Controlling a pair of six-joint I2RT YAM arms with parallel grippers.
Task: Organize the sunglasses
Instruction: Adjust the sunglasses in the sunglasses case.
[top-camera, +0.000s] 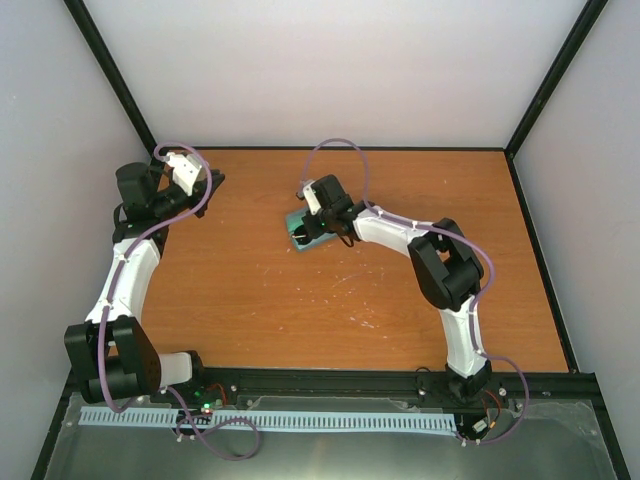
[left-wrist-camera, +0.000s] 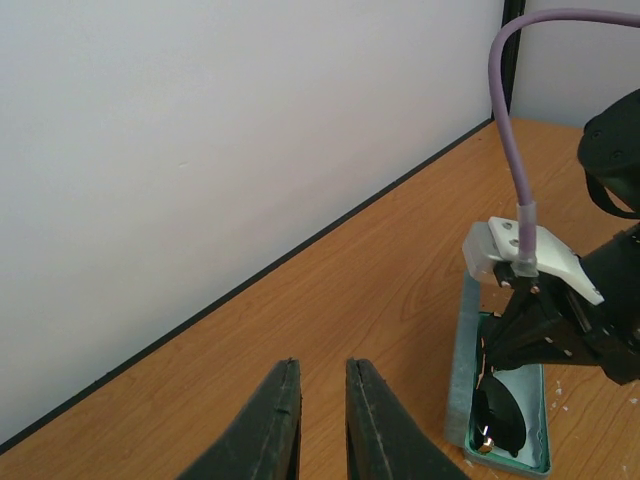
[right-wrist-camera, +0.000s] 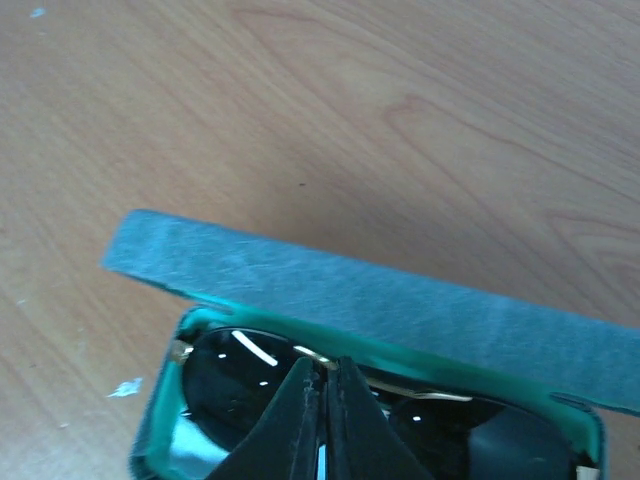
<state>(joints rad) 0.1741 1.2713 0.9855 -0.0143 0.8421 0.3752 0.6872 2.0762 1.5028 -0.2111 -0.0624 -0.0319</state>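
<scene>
Inside the case rim, sunglasses

There was one wooden table, one open case on it, one pair of sunglasses inside the case, and two grippers: right gripper over the case, left gripper well off to the case's left.

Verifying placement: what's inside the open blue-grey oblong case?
Black sunglasses with dark rounded lenses lie in the blue-grey oblong case, lid up. The shut right gripper covers their bridge; anything beneath them is hidden.
</scene>
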